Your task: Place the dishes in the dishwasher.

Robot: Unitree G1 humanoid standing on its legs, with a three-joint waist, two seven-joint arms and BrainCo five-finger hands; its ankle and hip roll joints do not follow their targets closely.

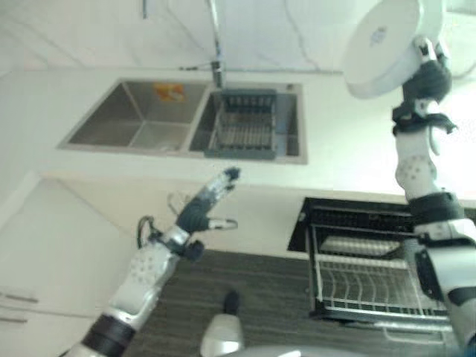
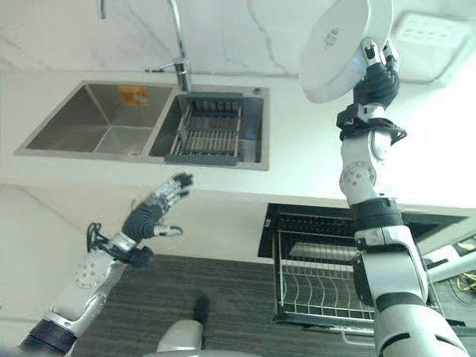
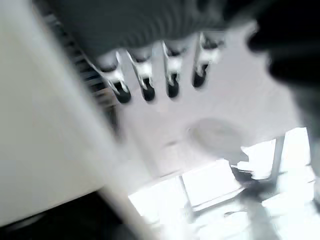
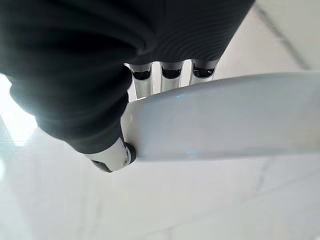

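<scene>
White plate (image 1: 383, 44) held high over the far right of the bench (image 1: 349, 152), pinched at its rim by the right robot hand (image 1: 430, 71). Seen in the right wrist view with thumb (image 4: 116, 156) on one face and fingers (image 4: 142, 82) behind the other, clamped at the edge only. Underside of the plate turned toward the camera, tilted nearly upright.

Likely glazed ceramic: stiff, fairly heavy for a rim pinch, smooth and slippery, breakable if dropped from this height. Grip sits far off the plate's centre, so weight probably levers against the thumb; slow wrist turns judged safer. A deeper hold further in over the rim would steady it better.

Dishwasher rack (image 1: 372, 286) pulled out low at near right, below the bench edge, wire tines upright and mostly bare. Plate well apart from it, well above. Probable next need: lower the plate edge-first between tines.

Left robot hand (image 1: 204, 208) spread and holding nothing, hanging near left in front of the bench, below the sink (image 1: 141, 115). Dark drainer (image 1: 245, 126) sitting in the sink's right basin.
</scene>
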